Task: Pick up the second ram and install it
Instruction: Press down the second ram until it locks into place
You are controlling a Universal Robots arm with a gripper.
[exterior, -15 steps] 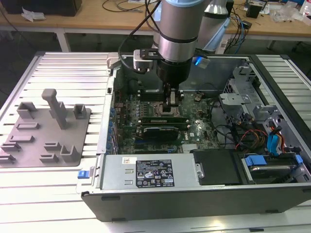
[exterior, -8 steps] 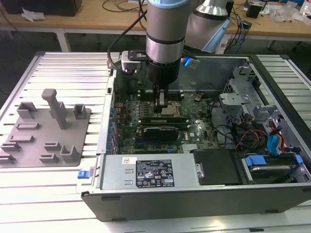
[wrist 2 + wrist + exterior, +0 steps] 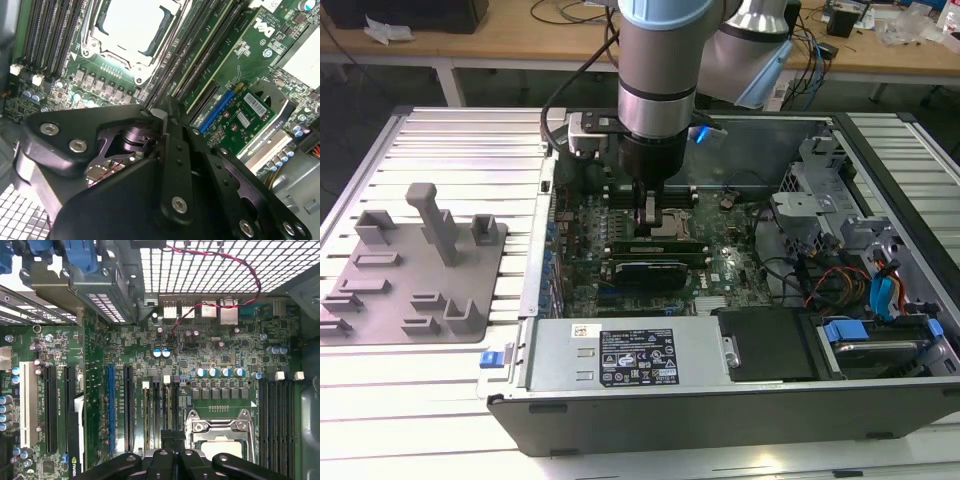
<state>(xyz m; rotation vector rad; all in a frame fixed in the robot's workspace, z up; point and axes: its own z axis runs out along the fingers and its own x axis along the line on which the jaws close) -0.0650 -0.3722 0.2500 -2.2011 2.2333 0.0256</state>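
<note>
So the arm is reaching straight down into the open computer case, and the gripper is sitting low over the motherboard, right next to the processor socket. The jaws are pulled in narrow. In both wrist views the two black fingers are sitting almost against each other, with just a thin sliver between them, and they aren't holding the second ram.

In the exterior view the stick is standing on edge, down at the memory slots, not lying flat. Its long axis is running across the board from the exterior view's left to the exterior view's right, in line with the slots. I can't tell whether it's seated all the way down.

In the first wrist view the gripper is lining up over the slot bank between the blue expansion slot and the socket. In the second wrist view the gripper is hanging in front of the socket.

The grey fixture plate is lying outside the case on the exterior view's left, well apart from the gripper. The power supply is sitting along the near wall.
</note>
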